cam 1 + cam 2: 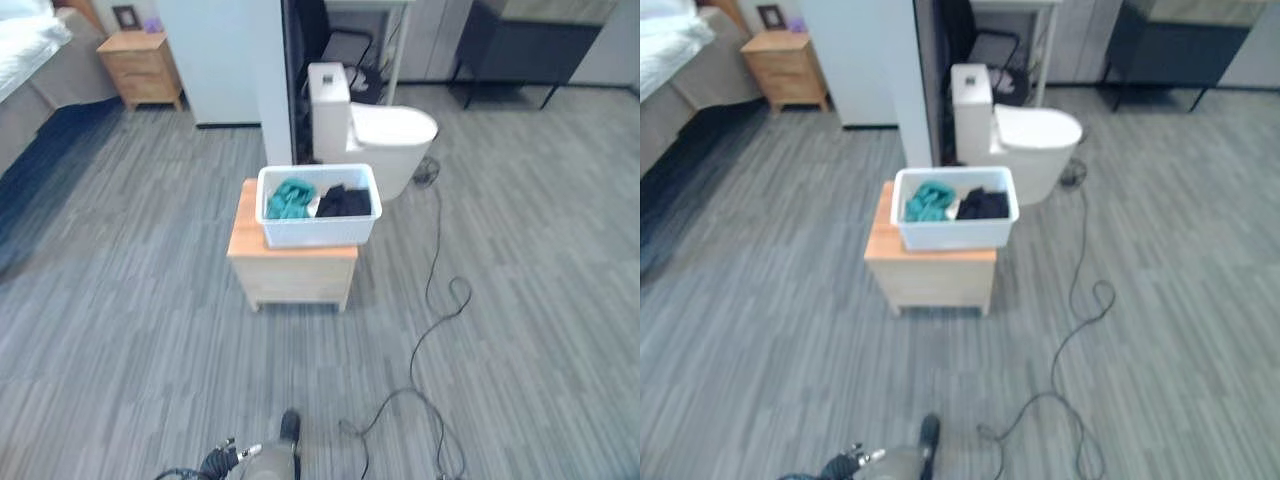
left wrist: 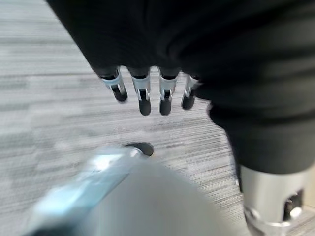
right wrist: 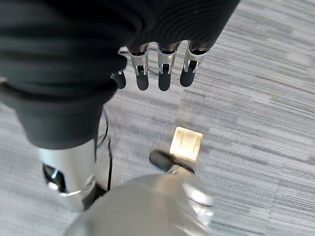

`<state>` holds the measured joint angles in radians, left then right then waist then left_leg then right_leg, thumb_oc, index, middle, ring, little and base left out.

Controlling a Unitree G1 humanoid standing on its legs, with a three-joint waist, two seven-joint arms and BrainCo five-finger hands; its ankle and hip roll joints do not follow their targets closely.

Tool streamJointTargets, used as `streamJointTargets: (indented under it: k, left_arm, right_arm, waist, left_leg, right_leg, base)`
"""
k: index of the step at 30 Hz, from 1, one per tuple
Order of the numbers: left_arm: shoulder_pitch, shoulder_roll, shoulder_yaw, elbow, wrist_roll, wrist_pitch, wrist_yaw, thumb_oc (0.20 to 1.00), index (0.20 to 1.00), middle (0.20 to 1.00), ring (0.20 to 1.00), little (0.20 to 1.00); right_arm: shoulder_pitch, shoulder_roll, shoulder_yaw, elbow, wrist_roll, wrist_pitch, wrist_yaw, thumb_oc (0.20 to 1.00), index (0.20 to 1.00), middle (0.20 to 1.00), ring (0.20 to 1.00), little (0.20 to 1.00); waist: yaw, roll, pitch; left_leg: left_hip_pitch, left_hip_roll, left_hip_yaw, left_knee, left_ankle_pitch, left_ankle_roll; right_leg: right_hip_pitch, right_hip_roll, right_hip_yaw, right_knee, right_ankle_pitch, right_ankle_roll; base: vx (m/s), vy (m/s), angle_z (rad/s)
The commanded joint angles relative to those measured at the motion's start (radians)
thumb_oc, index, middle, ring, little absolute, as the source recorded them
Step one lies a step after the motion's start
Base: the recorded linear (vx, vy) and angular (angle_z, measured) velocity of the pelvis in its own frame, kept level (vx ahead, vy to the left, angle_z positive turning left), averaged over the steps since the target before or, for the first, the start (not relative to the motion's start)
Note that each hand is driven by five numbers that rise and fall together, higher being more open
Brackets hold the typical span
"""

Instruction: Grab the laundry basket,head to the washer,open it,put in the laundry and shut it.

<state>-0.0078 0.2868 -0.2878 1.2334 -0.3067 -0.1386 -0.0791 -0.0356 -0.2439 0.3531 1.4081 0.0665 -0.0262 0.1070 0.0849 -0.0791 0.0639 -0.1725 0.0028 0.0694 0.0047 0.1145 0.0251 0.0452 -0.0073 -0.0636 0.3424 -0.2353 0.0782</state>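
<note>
A white laundry basket (image 1: 318, 232) stands on a low wooden table (image 1: 290, 275) in the middle of the room, some way ahead of me. Inside it lie a teal cloth (image 1: 290, 198) on the left and a black cloth (image 1: 344, 201) on the right. My left hand (image 2: 142, 93) hangs over the grey floor with straight fingers and holds nothing. My right hand (image 3: 165, 73) hangs the same way, fingers straight and empty. Both hands are far from the basket.
A white toilet (image 1: 390, 140) stands right behind the table, beside a white wall (image 1: 225, 60). A wooden nightstand (image 1: 143, 68) and a bed (image 1: 30, 60) are at the far left, a dark cabinet (image 1: 525, 45) at the far right. A small pale square (image 3: 186, 143) lies on the floor.
</note>
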Motion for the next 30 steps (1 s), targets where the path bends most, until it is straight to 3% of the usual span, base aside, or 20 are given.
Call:
streamJointTargets:
  k: [1,2,3,4,7,8,9,11,12,17,19,21,22,23,24,25,26,27,28,30]
  left_arm:
    - [-0.045,0.002,-0.022,-0.078,0.014,-0.032,0.015,1.000,1.000,1.000,1.000,1.000]
    - [-0.045,0.002,-0.022,-0.078,0.014,-0.032,0.015,1.000,1.000,1.000,1.000,1.000]
    - [-0.058,0.011,-0.027,-0.104,0.006,-0.034,0.027,1.000,1.000,1.000,1.000,1.000]
    - [-0.058,0.011,-0.027,-0.104,0.006,-0.034,0.027,1.000,1.000,1.000,1.000,1.000]
    - [-0.068,0.013,-0.033,-0.109,-0.004,-0.037,0.032,1.000,1.000,1.000,1.000,1.000]
    - [-0.070,0.013,-0.031,-0.109,-0.005,-0.037,0.033,1.000,1.000,1.000,1.000,1.000]
    - [-0.079,0.007,-0.031,-0.096,-0.001,-0.042,0.036,1.000,1.000,1.000,1.000,1.000]
    - [-0.081,0.006,-0.030,-0.092,0.005,-0.043,0.035,1.000,1.000,1.000,1.000,1.000]
    - [-0.087,-0.002,-0.028,-0.069,0.025,-0.050,0.036,1.000,1.000,1.000,1.000,1.000]
    - [-0.057,-0.004,-0.004,-0.080,0.024,-0.052,0.037,1.000,1.000,1.000,1.000,1.000]
    - [-0.047,-0.008,0.024,-0.065,0.014,-0.054,0.050,1.000,1.000,1.000,1.000,1.000]
    - [-0.008,-0.021,0.092,-0.106,-0.048,-0.058,0.074,1.000,1.000,1.000,1.000,1.000]
    - [-0.008,-0.020,0.092,-0.106,-0.048,-0.058,0.074,1.000,1.000,1.000,1.000,1.000]
    - [0.031,-0.021,0.114,-0.200,-0.075,-0.061,0.096,1.000,1.000,1.000,1.000,1.000]
    - [0.031,-0.021,0.114,-0.200,-0.075,-0.060,0.096,1.000,1.000,1.000,1.000,1.000]
    - [0.061,-0.019,0.113,-0.278,-0.085,-0.056,0.098,1.000,1.000,1.000,1.000,1.000]
    - [0.063,-0.019,0.112,-0.279,-0.085,-0.055,0.098,1.000,1.000,1.000,1.000,1.000]
    - [0.100,-0.005,0.101,-0.384,-0.079,-0.049,0.084,1.000,1.000,1.000,1.000,1.000]
    - [0.102,-0.005,0.100,-0.387,-0.079,-0.048,0.084,1.000,1.000,1.000,1.000,1.000]
    - [0.136,0.015,0.093,-0.489,-0.062,-0.041,0.073,1.000,1.000,1.000,1.000,1.000]
  right_arm:
    - [-0.028,-0.021,0.041,-0.095,-0.007,-0.013,0.014,1.000,1.000,1.000,1.000,1.000]
    - [-0.028,-0.022,0.041,-0.095,-0.007,-0.013,0.014,1.000,1.000,1.000,1.000,1.000]
    - [-0.037,-0.016,0.049,-0.134,-0.003,-0.015,0.010,1.000,1.000,1.000,1.000,1.000]
    - [-0.037,-0.016,0.049,-0.134,-0.003,-0.015,0.010,1.000,1.000,1.000,1.000,1.000]
    - [-0.031,-0.014,0.073,-0.154,-0.006,-0.015,0.012,1.000,1.000,1.000,1.000,1.000]
    - [-0.027,-0.016,0.070,-0.149,-0.004,-0.013,0.011,1.000,1.000,1.000,1.000,1.000]
    - [-0.022,-0.018,0.063,-0.131,0.000,-0.009,0.008,1.000,1.000,1.000,1.000,1.000]
    - [-0.015,-0.021,0.054,-0.123,0.005,-0.006,0.009,1.000,1.000,1.000,1.000,1.000]
    - [0.005,-0.028,0.017,-0.091,0.021,-0.002,0.011,1.000,1.000,1.000,1.000,1.000]
    - [0.045,-0.047,-0.047,-0.090,0.057,-0.006,0.005,1.000,1.000,1.000,1.000,1.000]
    - [0.049,-0.063,-0.091,-0.081,0.102,-0.012,-0.004,1.000,1.000,1.000,1.000,1.000]
    - [0.037,-0.098,-0.126,-0.122,0.144,-0.027,-0.030,1.000,1.000,1.000,1.000,1.000]
    - [0.037,-0.097,-0.126,-0.122,0.144,-0.027,-0.030,1.000,1.000,1.000,1.000,1.000]
    - [0.043,-0.131,-0.137,-0.247,0.159,-0.038,-0.048,1.000,1.000,1.000,1.000,1.000]
    - [0.043,-0.130,-0.137,-0.247,0.159,-0.038,-0.048,1.000,1.000,1.000,1.000,1.000]
    - [0.053,-0.175,-0.153,-0.365,0.149,-0.043,-0.065,1.000,1.000,1.000,1.000,1.000]
    - [0.054,-0.175,-0.153,-0.367,0.149,-0.042,-0.065,1.000,1.000,1.000,1.000,1.000]
    - [0.068,-0.221,-0.189,-0.482,0.170,-0.046,-0.074,1.000,1.000,1.000,1.000,1.000]
    - [0.071,-0.222,-0.190,-0.484,0.170,-0.045,-0.073,1.000,1.000,1.000,1.000,1.000]
    - [0.082,-0.258,-0.222,-0.590,0.177,-0.049,-0.073,1.000,1.000,1.000,1.000,1.000]
  waist:
    - [0.005,0.000,0.049]
    - [0.005,0.001,0.048]
    - [-0.006,0.014,0.075]
    - [-0.007,0.015,0.074]
    - [-0.025,0.025,0.087]
    - [-0.033,0.025,0.091]
    - [-0.049,0.021,0.092]
    - [-0.057,0.017,0.091]
    - [-0.074,0.011,0.091]
    - [-0.076,-0.016,0.069]
    - [-0.083,-0.014,0.044]
    - [-0.070,-0.008,0.037]
    - [-0.072,-0.010,0.035]
    - [-0.057,-0.017,0.054]
    - [-0.059,-0.019,0.052]
    - [-0.057,-0.032,0.065]
    - [-0.057,-0.030,0.064]
    - [-0.053,-0.040,0.068]
    - [-0.050,-0.039,0.070]
    - [-0.040,-0.023,0.071]
  left_leg:
    - [-0.085,-0.035,0.007,0.111,-0.095,0.049]
    - [-0.087,-0.033,0.007,0.111,-0.094,0.049]
    - [-0.012,-0.028,0.002,0.076,-0.116,0.063]
    - [-0.014,-0.027,0.001,0.076,-0.115,0.063]
    - [0.066,-0.016,-0.016,0.041,-0.134,0.053]
    - [0.093,-0.017,-0.020,0.032,-0.143,0.048]
    - [0.142,-0.019,-0.034,0.008,-0.166,0.032]
    - [0.163,-0.023,-0.044,0.001,-0.178,0.024]
    - [0.216,-0.026,-0.058,0.004,-0.218,0.008]
    - [0.296,-0.020,-0.063,0.021,-0.286,-0.014]
    - [0.324,0.015,-0.074,0.031,-0.302,-0.037]
    - [0.278,0.049,-0.080,0.194,-0.258,-0.072]
    - [0.275,0.046,-0.081,0.194,-0.256,-0.072]
    - [0.192,0.053,-0.117,0.391,-0.188,-0.085]
    - [0.189,0.050,-0.119,0.390,-0.185,-0.084]
    - [0.117,0.082,-0.119,0.422,-0.137,-0.089]
    - [0.116,0.084,-0.120,0.424,-0.139,-0.090]
    - [0.097,0.136,-0.084,0.302,-0.148,-0.087]
    - [0.105,0.136,-0.082,0.296,-0.147,-0.088]
    - [0.091,0.163,-0.089,0.108,-0.110,-0.096]
  right_leg:
    - [-0.053,-0.101,-0.036,0.265,0.392,0.098]
    - [-0.055,-0.098,-0.036,0.264,0.394,0.097]
    - [-0.130,-0.162,-0.114,0.287,0.385,0.087]
    - [-0.130,-0.161,-0.115,0.285,0.387,0.086]
    - [-0.212,-0.145,-0.159,0.150,0.255,0.044]
    - [-0.231,-0.136,-0.156,0.083,0.244,0.042]
    - [-0.255,-0.130,-0.140,-0.120,0.262,0.050]
    - [-0.247,-0.130,-0.117,-0.210,0.282,0.055]
    - [-0.278,-0.161,-0.083,-0.336,0.355,0.085]
    - [-0.222,-0.185,-0.139,-0.333,0.380,0.084]
    - [-0.209,-0.155,-0.131,-0.301,0.354,0.068]
    - [-0.170,-0.112,-0.142,-0.299,0.319,0.034]
    - [-0.173,-0.115,-0.143,-0.299,0.320,0.035]
    - [-0.136,-0.079,-0.117,-0.315,0.299,0.000]
    - [-0.139,-0.082,-0.119,-0.315,0.299,0.001]
    - [-0.114,-0.077,-0.122,-0.328,0.273,-0.015]
    - [-0.114,-0.075,-0.122,-0.328,0.272,-0.015]
    - [-0.089,-0.084,-0.128,-0.342,0.253,-0.012]
    - [-0.086,-0.083,-0.126,-0.343,0.253,-0.013]
    - [-0.069,-0.077,-0.128,-0.350,0.235,-0.007]
  base:
    - [0.24,0.194,-0.15]
    - [0.30,0.173,0.22]
    - [0.21,0.109,0.40]
    - [0.34,0.129,0.49]
    - [0.30,-0.011,0.09]
    - [0.49,-0.149,-0.08]
    - [0.37,-0.126,-0.05]
    - [0.42,-0.168,0.08]
    - [0.47,-0.188,0.49]
    - [0.36,-0.213,0.38]
    - [0.32,-0.305,0.17]
    - [0.25,-0.308,0.31]
    - [0.10,-0.278,-0.14]
    - [0.05,-0.185,-0.31]
    - [0.08,-0.284,-0.45]
    - [0.03,-0.098,-0.35]
    - [0.12,-0.126,-0.16]
    - [0.10,-0.030,0.04]
    - [0.14,-0.018,0.27]
    - [0.11,0.085,0.07]
